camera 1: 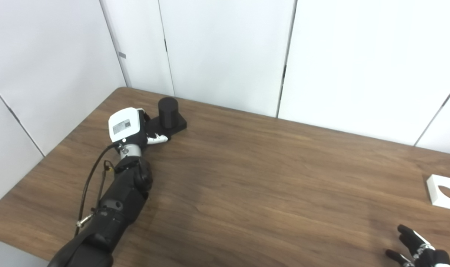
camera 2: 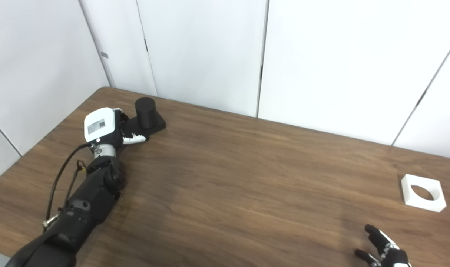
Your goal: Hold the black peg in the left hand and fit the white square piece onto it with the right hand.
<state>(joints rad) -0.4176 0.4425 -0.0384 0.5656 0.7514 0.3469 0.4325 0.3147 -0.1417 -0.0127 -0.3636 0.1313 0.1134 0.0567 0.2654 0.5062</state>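
Closest to the camera is the right robot hand (camera 2: 382, 250), barely poking in at the bottom right corner. You only see a few black fingers with white accents, spread apart and pointing up over the wood, nothing in them. The rest of that robot hand is cut off by the frame edge.

A bit further up on the right side sits the white square piece with a round hole through it (camera 2: 423, 193), lying flat on the dark brown wooden table (camera 2: 247, 185), near the right robot hand but clearly apart from it.

Over on the far left, the black left arm runs up from the bottom corner, a cable looping alongside it. The left robot hand (camera 1: 136, 131), white-backed with black fingers, is right up against the black peg, a short upright cylinder on a flat square black base (camera 1: 168, 115). Its fingers look like they're resting on or around the base edge, but honestly I can't tell whether it's actually gripping or just touching, since the back of the robot hand hides that.

The peg stands upright near the far left corner, well apart from the white piece. Plain white wall panels (camera 1: 225, 48) behind.
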